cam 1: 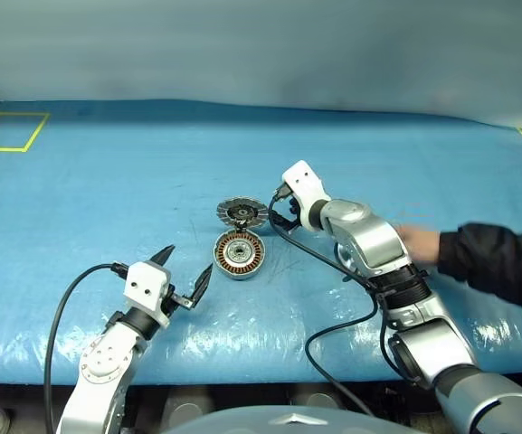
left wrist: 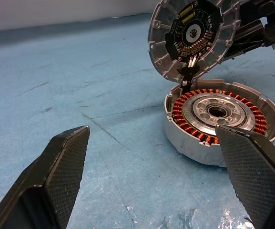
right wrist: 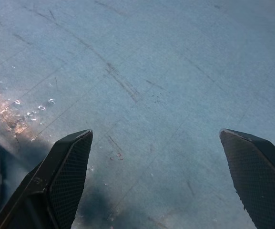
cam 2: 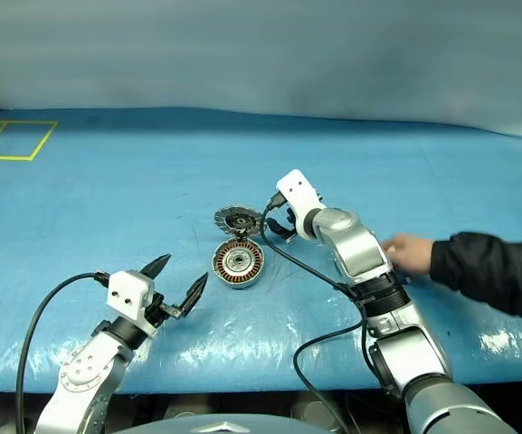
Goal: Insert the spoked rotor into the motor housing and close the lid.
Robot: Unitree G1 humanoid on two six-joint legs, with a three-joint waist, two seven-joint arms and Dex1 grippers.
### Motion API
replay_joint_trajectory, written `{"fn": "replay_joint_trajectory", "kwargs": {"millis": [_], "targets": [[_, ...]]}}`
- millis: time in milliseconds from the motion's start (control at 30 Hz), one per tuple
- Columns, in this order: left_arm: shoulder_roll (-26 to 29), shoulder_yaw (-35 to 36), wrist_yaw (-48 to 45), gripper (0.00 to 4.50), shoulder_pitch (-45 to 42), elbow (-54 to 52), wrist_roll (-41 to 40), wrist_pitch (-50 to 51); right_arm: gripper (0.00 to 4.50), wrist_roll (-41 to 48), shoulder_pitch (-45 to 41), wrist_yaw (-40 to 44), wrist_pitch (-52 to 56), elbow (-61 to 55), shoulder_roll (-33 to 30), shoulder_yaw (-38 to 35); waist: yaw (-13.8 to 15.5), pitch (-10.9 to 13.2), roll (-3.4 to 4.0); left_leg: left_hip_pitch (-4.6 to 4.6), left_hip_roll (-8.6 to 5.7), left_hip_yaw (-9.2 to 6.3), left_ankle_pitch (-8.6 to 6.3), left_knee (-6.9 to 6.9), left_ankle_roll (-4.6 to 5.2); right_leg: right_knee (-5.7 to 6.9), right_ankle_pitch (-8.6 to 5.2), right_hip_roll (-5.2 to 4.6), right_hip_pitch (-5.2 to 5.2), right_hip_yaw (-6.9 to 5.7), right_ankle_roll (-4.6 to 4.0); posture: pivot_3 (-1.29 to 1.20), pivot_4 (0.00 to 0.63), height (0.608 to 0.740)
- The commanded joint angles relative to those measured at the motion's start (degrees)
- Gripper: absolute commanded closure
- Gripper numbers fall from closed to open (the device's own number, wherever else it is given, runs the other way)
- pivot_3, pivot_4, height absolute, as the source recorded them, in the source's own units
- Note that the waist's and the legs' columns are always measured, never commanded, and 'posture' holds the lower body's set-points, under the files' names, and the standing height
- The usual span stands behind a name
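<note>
Housing [cam 1: 239, 254] sits flat at the middle of the blue table sheet [cam 1: 98, 190]. Lid [cam 1: 242, 212] stands tilted at the housing's 12 o'clock, joined to its rim by a small dark hinge-like link, inner face turned toward the left wrist camera. The spoked rotor is not seated; the silver centre ring with small holes inside the windings is the housing's own hub.

Left gripper [cam 1: 181, 274] hangs at the housing's 8 o'clock, near but apart, fingers spread wide, nothing between them. Right gripper [cam 1: 285, 215] sits just beside the lid at its 3 o'clock, fingers likewise wide apart and empty; its wrist view looks onto bare sheet. A person's hand [cam 1: 418, 244] with a dark sleeve rests on the table at 3 o'clock, behind the right arm.

Risks:
- Lid is propped and looks unsteady. A sideways nudge from the right fingers would likely drop it askew, not square on the rim.
- Housing is a low smooth puck on slick plastic sheet. Pushing the lid down unbraced may slide it.
- Copper windings are exposed. A fingertip dragged across them could scrape them.
- Hand close by the right arm: collision if that arm swings back.

Materials: housing is cast grey metal, copper-orange coil ring, bright machined bearing. Lid is a ribbed silver ring around a dark circuit-like centre. Finger pads [left wrist: 56, 181] are black and cross-hatched. Sheet is scuffed and glossy.
</note>
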Motion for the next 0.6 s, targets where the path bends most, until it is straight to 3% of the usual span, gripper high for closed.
{"fn": "replay_joint_trajectory", "kwargs": {"millis": [33,400,600], "targets": [[0.1,-0.2,-0.4,0.0,-0.3,-1.6,0.0,-0.8,0.02,-0.1,-0.2,0.1,0.1,-3.2,0.0,-1.3,0.0,0.0,0.0,0.0,0.0,0.0,0.0,0.0,0.0,0.01,0.0,0.0,0.0,0.0,0.0,0.0,0.15,0.74],[1.0,-1.2,-3.8,0.0,-0.5,-1.8,-2.2,0.2,0.02,-0.3,0.5,-0.7,2.1,-6.8,-1.5,-2.7,0.0,0.0,0.0,0.0,0.0,0.0,0.0,0.01,0.0,0.02,0.01,0.0,0.0,0.0,0.01,0.0,0.15,0.74],[1.7,-3.1,-9.0,0.0,0.1,-2.3,-7.4,1.4,0.02,1.9,5.9,0.1,15.5,-24.0,-7.3,-5.7,0.3,0.0,0.02,-0.05,-0.03,-0.03,0.0,-0.01,0.0,0.0,-0.01,-0.01,0.0,0.01,0.0,0.0,0.15,0.74]]}}
